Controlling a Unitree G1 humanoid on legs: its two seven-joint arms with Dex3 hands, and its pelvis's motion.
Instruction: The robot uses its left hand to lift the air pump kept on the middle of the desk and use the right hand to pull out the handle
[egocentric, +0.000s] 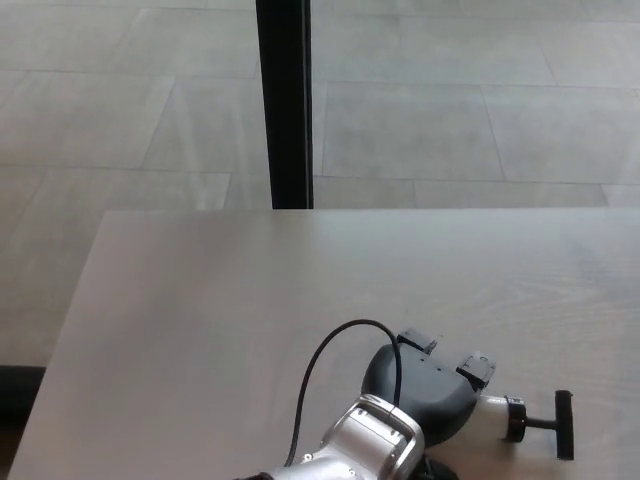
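Left hand (425, 385) lay draped over the air pump (492, 420) near the table's (200, 300) front edge, covering most of the white barrel. Could not tell whether closed on it or merely resting. Pump lay flat, black handle (564, 425) sticking out to the right, pushed in. Right hand out of sight. Best done, judging by this: wrapped fully round the barrel before lifting, kept level, handle end left clear for the other hand.

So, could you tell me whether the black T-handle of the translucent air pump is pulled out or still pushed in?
Pushed in: the black T-handle sits on a short stem close to the translucent air pump.
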